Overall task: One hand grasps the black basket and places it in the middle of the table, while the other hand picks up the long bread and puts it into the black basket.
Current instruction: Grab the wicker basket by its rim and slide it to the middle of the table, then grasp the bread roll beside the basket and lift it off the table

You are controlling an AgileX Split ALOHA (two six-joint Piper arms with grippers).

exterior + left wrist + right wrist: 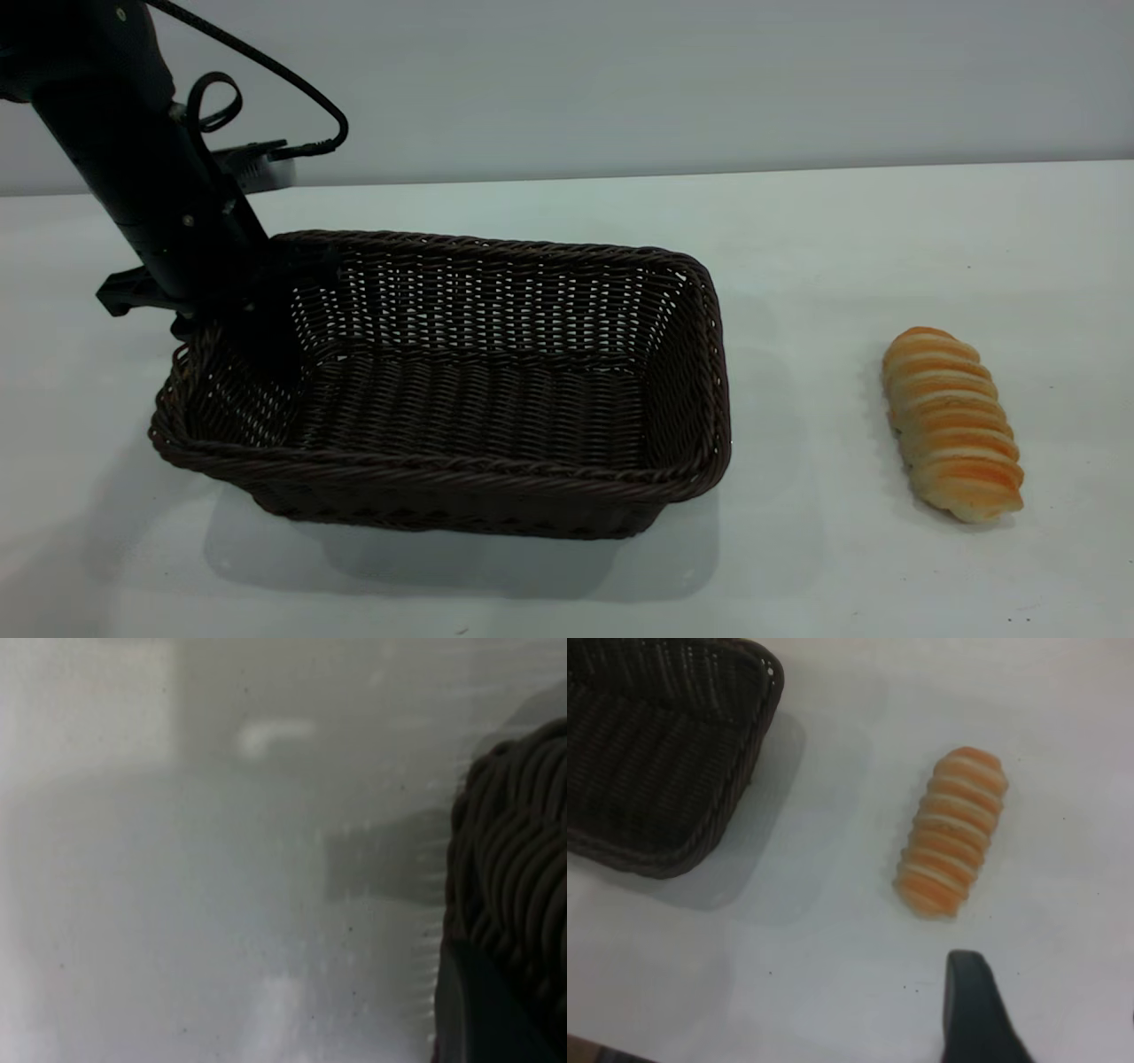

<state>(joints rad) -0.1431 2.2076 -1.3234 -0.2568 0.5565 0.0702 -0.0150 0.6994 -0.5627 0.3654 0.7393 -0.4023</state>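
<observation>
The black basket (pixel 447 471) stands on the white table (pixel 824 239), left of the middle. My left gripper (pixel 237 341) reaches down over its left short end, one finger inside the wall, and is shut on the braided rim (pixel 518 850). One dark finger (pixel 469 1010) shows close up in the left wrist view. The long bread (pixel 952 424) lies on the table to the right of the basket, apart from it. My right gripper (pixel 1050 1014) hovers open and empty above the table near the bread (pixel 952 844). It is out of the exterior view.
A black device with a cable (pixel 252 164) is mounted on the left arm, at its wrist. The basket's corner (pixel 700 753) shows in the right wrist view, with bare table between it and the bread.
</observation>
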